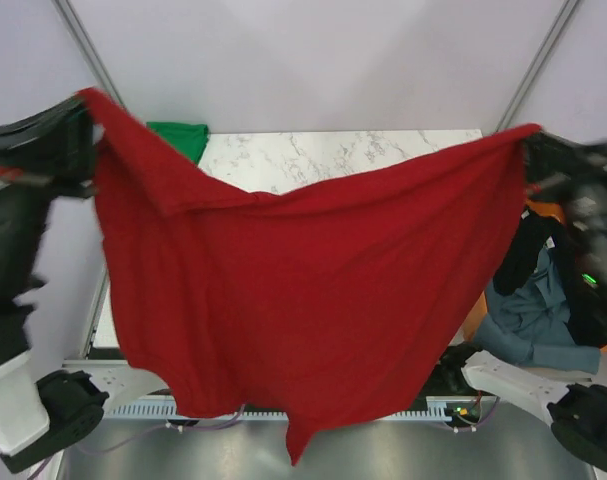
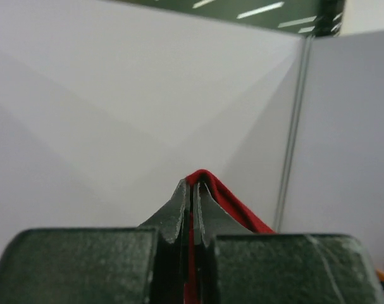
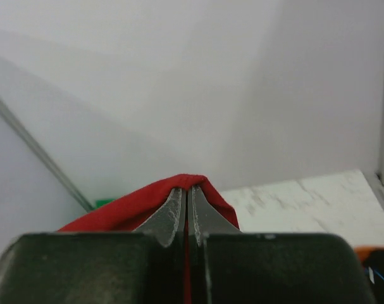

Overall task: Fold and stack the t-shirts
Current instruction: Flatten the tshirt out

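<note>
White partition walls (image 1: 313,60) are enclosing a marbled tabletop (image 1: 333,150). From above, we are seeing the dark red t-shirt (image 1: 313,290) hanging spread and wrinkled in the air between both arms, hiding most of the tabletop. A green t-shirt (image 1: 183,138) is lying at the far left corner, and grey-blue and black garments (image 1: 533,310) are piling in an orange basket (image 1: 548,210) at the right. Through the left wrist, our left claw (image 1: 86,108) is pinching shut on one red corner against bare wall. Only the right wrist is showing marble beyond our right claw (image 1: 531,140), which is clamping the opposite corner.
</note>
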